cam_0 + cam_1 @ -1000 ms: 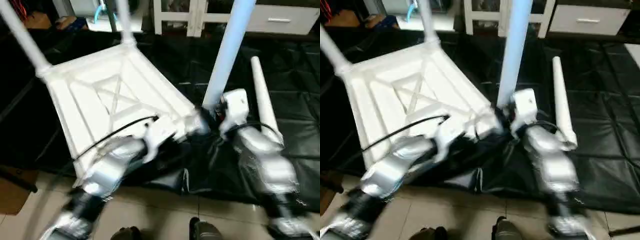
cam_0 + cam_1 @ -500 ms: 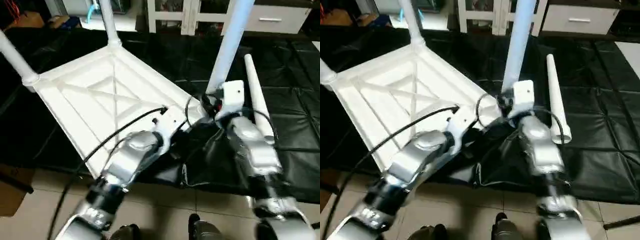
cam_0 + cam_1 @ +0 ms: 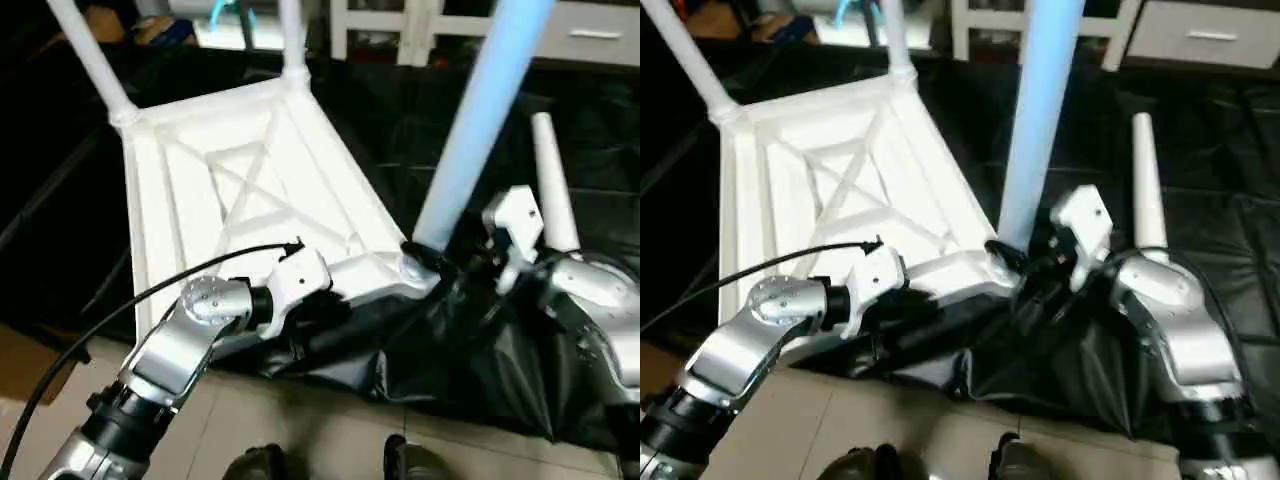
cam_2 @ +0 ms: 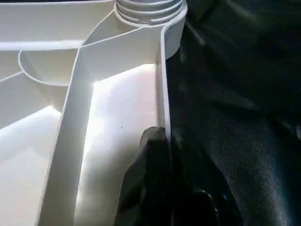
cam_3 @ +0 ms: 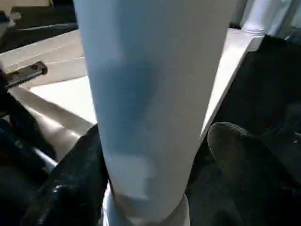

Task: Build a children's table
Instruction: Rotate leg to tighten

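Black on white: straddling the near corner leg (image 5: 141,84) with the right gripper (image 5: 157,134) spread, one finger brushing the tube, the other standing clear. Pinching the tabletop (image 3: 200,190) rim with the left gripper (image 4: 157,141), pressed together on the thin wall near that leg's socket (image 3: 415,265). Lying upside down on the black sheet (image 3: 600,100), holding three legs upright. Probably finishing the third leg; next, reaching for the loose leg (image 3: 550,180) lying beside the right arm.

I see the table top (image 3: 840,190) lying underside up on black sheeting (image 3: 1200,170), three legs standing in corner sockets. A loose leg (image 3: 1147,190) lies beside my right forearm (image 3: 1175,320).
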### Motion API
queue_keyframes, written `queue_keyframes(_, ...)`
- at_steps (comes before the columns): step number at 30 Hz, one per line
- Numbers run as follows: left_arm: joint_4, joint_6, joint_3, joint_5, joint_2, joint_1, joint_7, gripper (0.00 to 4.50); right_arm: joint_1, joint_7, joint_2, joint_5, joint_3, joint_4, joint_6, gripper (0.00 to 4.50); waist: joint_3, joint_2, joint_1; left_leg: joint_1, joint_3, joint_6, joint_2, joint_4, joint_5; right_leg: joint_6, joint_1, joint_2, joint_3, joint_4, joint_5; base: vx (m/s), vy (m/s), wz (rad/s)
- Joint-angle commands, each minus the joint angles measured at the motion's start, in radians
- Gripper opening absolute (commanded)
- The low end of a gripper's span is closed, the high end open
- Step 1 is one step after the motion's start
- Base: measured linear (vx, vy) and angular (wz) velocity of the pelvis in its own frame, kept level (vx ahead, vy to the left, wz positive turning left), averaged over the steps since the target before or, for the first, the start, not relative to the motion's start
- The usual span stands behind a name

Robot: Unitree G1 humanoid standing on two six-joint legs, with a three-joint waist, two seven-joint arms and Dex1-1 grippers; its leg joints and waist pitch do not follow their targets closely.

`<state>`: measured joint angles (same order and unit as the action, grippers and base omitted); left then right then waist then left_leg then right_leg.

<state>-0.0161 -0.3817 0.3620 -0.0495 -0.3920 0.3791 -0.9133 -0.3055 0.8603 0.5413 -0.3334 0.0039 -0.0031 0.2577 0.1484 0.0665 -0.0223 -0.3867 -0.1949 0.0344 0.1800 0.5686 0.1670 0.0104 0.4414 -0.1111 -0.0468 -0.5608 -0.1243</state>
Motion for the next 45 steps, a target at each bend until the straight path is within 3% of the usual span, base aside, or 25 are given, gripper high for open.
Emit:
queue_keyframes(1, -0.009, 0.023, 0.014, -0.010, -0.024, -0.016, -0.036, 0.00, 0.013, 0.030, 0.029, -0.010, -0.004, -0.027, 0.019, 3.41, -0.083, -0.016, 0.001, 0.016, 0.009, -0.153, 0.034, -0.054, 0.131, 0.265, -0.060, -0.016, 0.024, 0.037, -0.132, 0.000, 0.000, 0.00)
queue_keyframes(3, -0.010, 0.026, 0.014, -0.011, -0.026, -0.016, -0.039, 0.00, 0.014, 0.038, 0.031, -0.012, -0.001, -0.025, 0.020, 3.41, -0.083, -0.017, -0.003, 0.015, 0.008, -0.163, 0.033, -0.053, 0.129, 0.265, -0.062, -0.017, 0.025, 0.037, -0.140, 0.000, 0.000, 0.00)
queue_keyframes(8, -0.024, 0.025, 0.019, -0.019, -0.030, -0.020, -0.053, 0.00, 0.007, 0.057, 0.015, -0.039, -0.002, -0.003, 0.036, 3.07, -0.075, -0.018, -0.007, 0.018, 0.008, -0.122, 0.035, -0.060, 0.206, 0.229, -0.057, -0.020, 0.027, 0.050, -0.274, 0.000, 0.000, 0.00)
queue_keyframes(20, -0.033, 0.023, 0.024, -0.022, -0.042, -0.033, -0.067, 0.00, 0.022, 0.057, 0.009, -0.052, 0.001, -0.016, 0.071, 1.98, -0.077, -0.019, -0.007, 0.017, 0.008, -0.122, 0.033, -0.059, 0.184, 0.223, -0.057, -0.018, 0.029, 0.049, -0.258, 0.000, 0.000, 0.00)
queue_keyframes(25, -0.033, 0.009, 0.033, -0.017, -0.032, -0.034, -0.055, 0.00, 0.029, 0.011, -0.012, -0.042, 0.008, -0.012, 0.092, 1.91, -0.078, -0.019, -0.006, 0.016, 0.007, -0.121, 0.032, -0.058, 0.182, 0.224, -0.057, -0.016, 0.028, 0.049, -0.253, 0.000, 0.000, 0.00)
queue_keyframes(27, -0.027, -0.042, 0.040, -0.001, 0.012, -0.024, 0.004, 0.00, 0.021, -0.095, -0.054, 0.028, 0.045, 0.014, 0.122, 1.90, -0.075, -0.019, -0.004, 0.014, 0.007, -0.106, 0.032, -0.061, 0.195, 0.215, -0.055, -0.017, 0.028, 0.052, -0.284, 0.000, 0.000, 0.00)
queue_keyframes(29, -0.027, -0.042, 0.040, -0.001, 0.012, -0.024, 0.004, 0.00, 0.021, -0.095, -0.054, 0.028, 0.045, 0.014, 0.122, 1.90, -0.071, -0.020, 0.001, 0.016, 0.009, -0.084, 0.031, -0.065, 0.236, 0.193, -0.055, -0.018, 0.027, 0.059, -0.353, 0.000, 0.000, 0.00)
queue_keyframes(31, 0.004, -0.103, 0.056, 0.037, 0.084, 0.005, 0.094, 0.00, -0.019, -0.293, -0.156, 0.093, 0.043, 0.098, 0.172, 1.89, -0.071, -0.019, 0.005, 0.018, 0.011, -0.064, 0.030, -0.066, 0.265, 0.181, -0.051, -0.016, 0.027, 0.062, -0.390, 0.000, 0.000, 0.00)
queue_keyframes(32, 0.048, -0.169, 0.059, 0.069, 0.171, 0.037, 0.199, 0.00, -0.064, -0.470, -0.242, 0.168, 0.051, 0.192, 0.192, 1.89, -0.067, -0.019, 0.014, 0.016, 0.011, -0.046, 0.029, -0.071, 0.289, 0.173, -0.048, -0.014, 0.026, 0.067, -0.425, 0.000, 0.000, 0.00)
queue_keyframes(33, 0.058, -0.184, 0.057, 0.074, 0.191, 0.044, 0.222, 0.00, -0.075, -0.507, -0.261, 0.182, 0.052, 0.213, 0.191, 1.88, -0.061, -0.018, 0.027, 0.021, 0.013, -0.004, 0.024, -0.071, 0.340, 0.148, -0.039, -0.012, 0.022, 0.075, -0.511, -0.072, 0.006, -0.06)
queue_keyframes(34, 0.093, -0.231, 0.046, 0.083, 0.258, 0.069, 0.296, 0.00, -0.117, -0.623, -0.323, 0.212, 0.041, 0.291, 0.168, 1.88, -0.064, -0.021, 0.034, 0.023, 0.022, 0.022, 0.018, -0.070, 0.388, 0.112, -0.044, -0.017, 0.015, 0.079, -0.592, -0.072, 0.006, -0.06)
queue_keyframes(37, 0.126, -0.257, 0.040, 0.090, 0.313, 0.096, 0.348, 0.00, -0.176, -0.752, -0.398, 0.208, -0.003, 0.386, 0.108, 1.88, -0.059, -0.024, 0.054, 0.020, 0.035, 0.023, 0.013, -0.073, 0.469, 0.050, -0.042, -0.016, 0.001, 0.099, -0.679, -0.069, 0.030, -0.12)
queue_keyframes(38, 0.148, -0.259, 0.032, 0.093, 0.340, 0.112, 0.373, 0.00, -0.208, -0.821, -0.436, 0.202, -0.032, 0.435, 0.075, 1.88, -0.060, -0.020, 0.058, 0.017, 0.040, 0.016, 0.014, -0.078, 0.492, 0.030, -0.047, -0.015, -0.005, 0.104, -0.670, 0.000, 0.000, 0.00)
queue_keyframes(40, 0.167, -0.256, 0.026, 0.097, 0.358, 0.125, 0.393, 0.00, -0.231, -0.867, -0.460, 0.196, -0.053, 0.471, 0.050, 1.88, -0.057, -0.010, 0.067, 0.028, 0.048, 0.013, 0.013, -0.079, 0.559, 0.026, -0.039, -0.010, -0.022, 0.119, -0.650, 0.000, 0.000, 0.00)
queue_keyframes(43, 0.223, -0.247, 0.005, 0.117, 0.392, 0.163, 0.441, 0.00, -0.288, -0.945, -0.512, 0.209, -0.081, 0.552, 0.005, 1.88, -0.045, -0.004, 0.076, 0.040, 0.057, 0.020, 0.021, -0.092, 0.659, 0.021, -0.041, -0.003, -0.047, 0.132, -0.628, -0.056, 0.015, -0.02)
queue_keyframes(45, 0.231, -0.252, -0.009, 0.134, 0.385, 0.168, 0.451, 0.00, -0.302, -0.895, -0.526, 0.208, -0.080, 0.553, -0.020, 1.88, -0.038, 0.000, 0.081, 0.049, 0.062, 0.023, 0.035, -0.111, 0.752, 0.019, -0.058, 0.001, -0.068, 0.130, -0.565, -0.028, 0.002, 0.02)
